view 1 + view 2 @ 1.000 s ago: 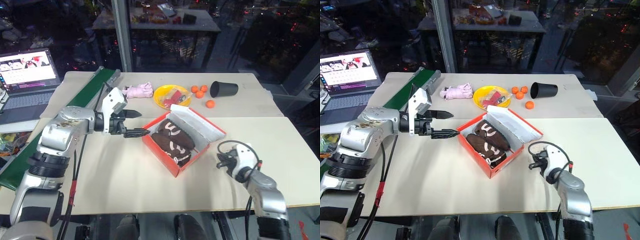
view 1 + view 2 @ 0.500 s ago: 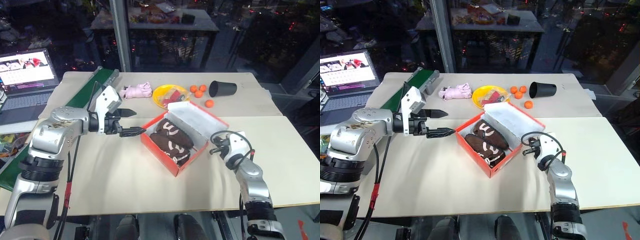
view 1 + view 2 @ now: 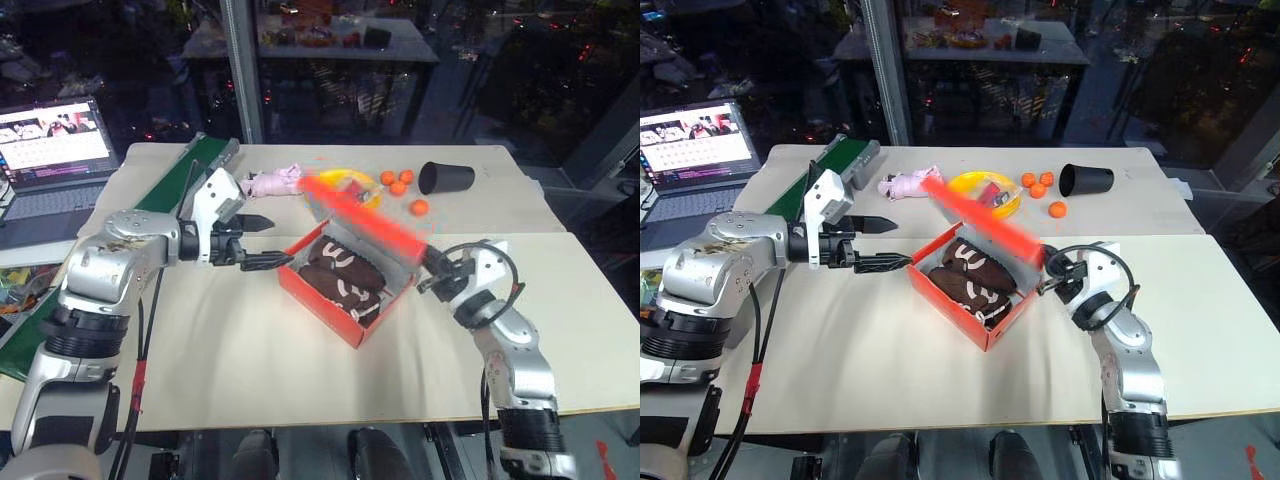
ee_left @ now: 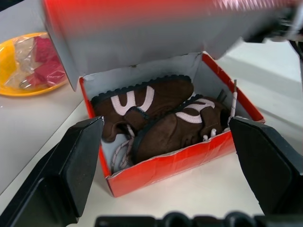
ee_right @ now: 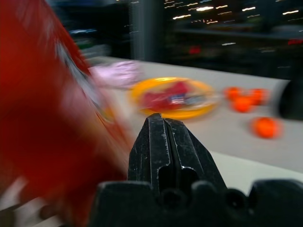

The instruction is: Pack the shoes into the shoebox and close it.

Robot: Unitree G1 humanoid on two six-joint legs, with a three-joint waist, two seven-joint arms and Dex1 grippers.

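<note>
Shoes sit side by side in the shoebox mid-desk. Your right claw, pinched shut, nudges the lid over (blurred mid-swing), while your left claw waits spread wide beside the box, likely to steady it.

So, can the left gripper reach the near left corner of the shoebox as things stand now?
Probably yes. The left gripper hovers with jaws open just beside the shoebox, and only bare table lies between them. The lid is mid-swing, pushed over by the shut right gripper at the box's right end.
</note>
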